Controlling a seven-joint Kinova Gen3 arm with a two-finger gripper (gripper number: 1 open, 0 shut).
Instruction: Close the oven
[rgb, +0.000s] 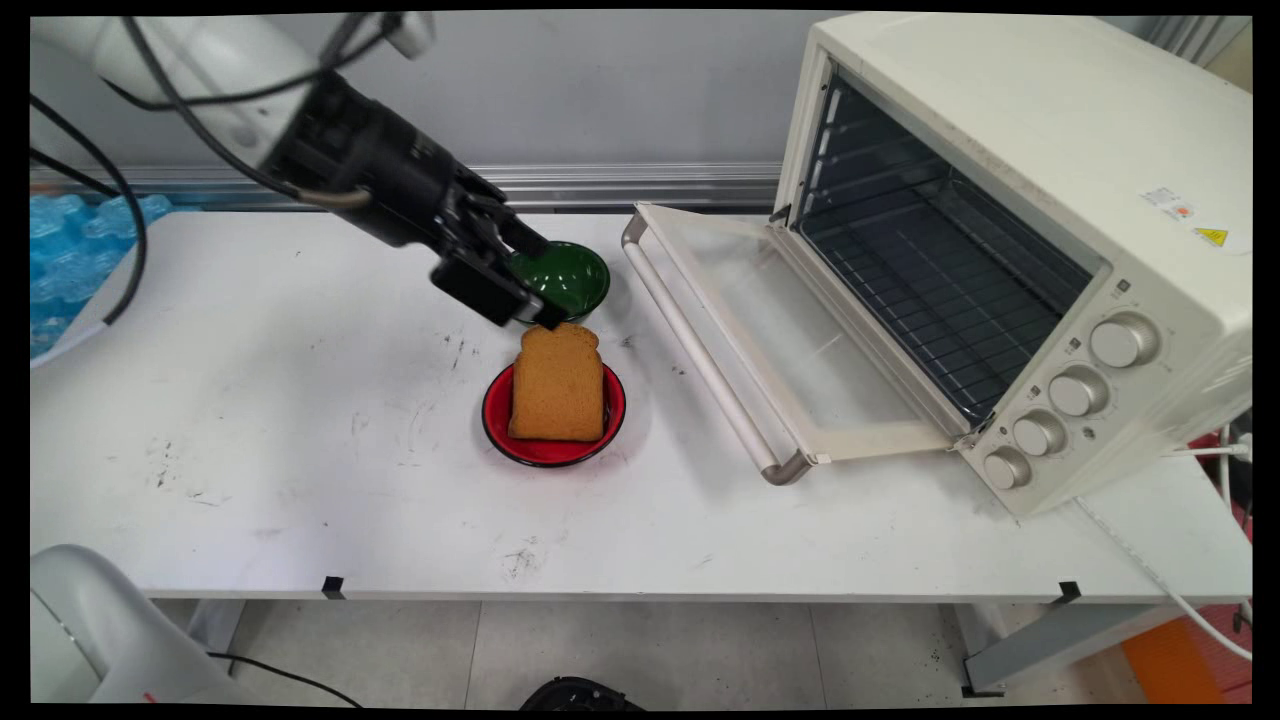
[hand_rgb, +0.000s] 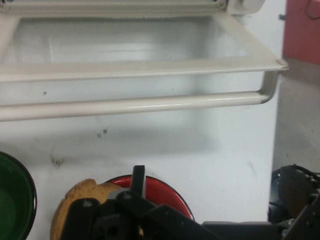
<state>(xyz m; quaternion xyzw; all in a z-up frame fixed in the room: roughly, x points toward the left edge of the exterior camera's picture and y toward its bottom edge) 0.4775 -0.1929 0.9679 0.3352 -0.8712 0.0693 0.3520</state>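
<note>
While the gripper (rgb: 535, 305) hangs at the slice of toast's (rgb: 558, 384) rounded top edge, beside the green bowl (rgb: 565, 277), it is wide open. The toast lies flat on the red plate (rgb: 615, 420) at mid-counter (rgb: 300, 420), left of the oven's (rgb: 1010, 240) lowered door (rgb: 790, 330). Judged light, dry, crumbly; best held across its thin edges. Long axis runs near-to-far, crown pointing away

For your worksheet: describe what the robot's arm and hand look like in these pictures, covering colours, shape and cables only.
The arm is made of smooth, rounded white links. Thin black cables loop and hang from it. Its hand is matt black and blocky, built of jointed linkage with two fingers; the hand view shows that same black linkage. No lettering is visible.
</note>
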